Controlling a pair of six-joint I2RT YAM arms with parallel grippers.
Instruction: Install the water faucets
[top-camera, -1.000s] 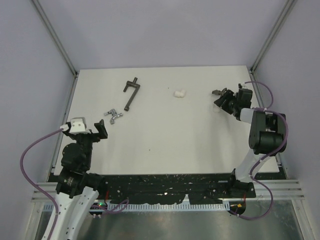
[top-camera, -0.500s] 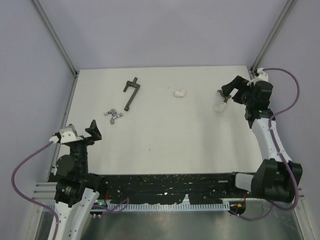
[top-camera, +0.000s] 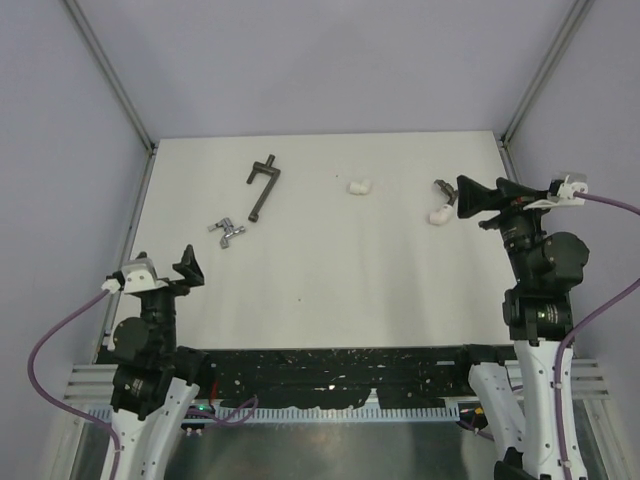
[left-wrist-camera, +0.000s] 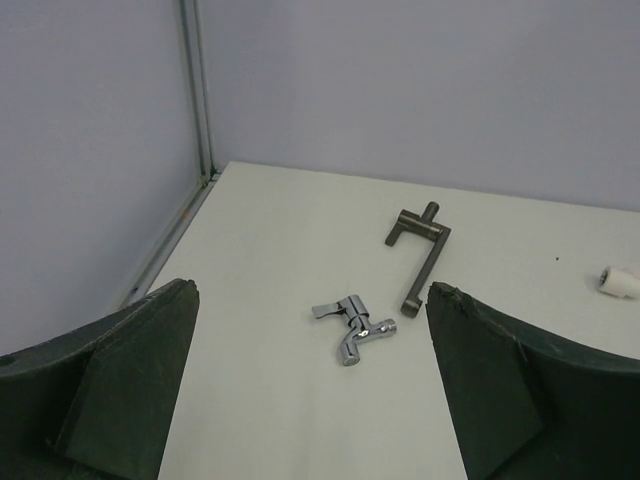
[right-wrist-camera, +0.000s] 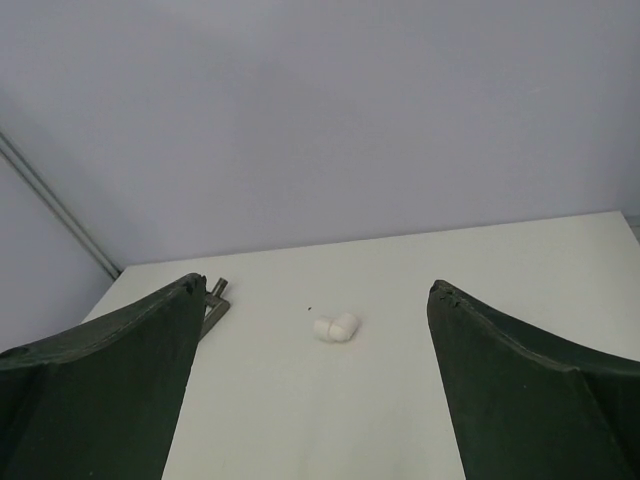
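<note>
The dark T-handled bar (top-camera: 262, 187) is lying flat on the white table (top-camera: 320, 270), and everything else is being placed from it. The shiny silver faucet (top-camera: 226, 232) is lying on its side just to the near left of the bar, close to the bar's long end but apart from it, with its thin lever handle pointing left in the left wrist view. The dull dark faucet (top-camera: 441, 186) is sitting well to the right of the bar, right against a white elbow fitting (top-camera: 438, 214); whether the two are joined I cannot tell. A second white elbow fitting (top-camera: 359, 186) is resting between the bar and that pair. The left gripper (top-camera: 165, 266) is hanging well to the near side of the bar, jaws spread wide and holding nothing. The right gripper (top-camera: 464, 197) is hovering far to the right of the bar, high above the table, its jaws likewise standing wide apart with nothing between them
</note>
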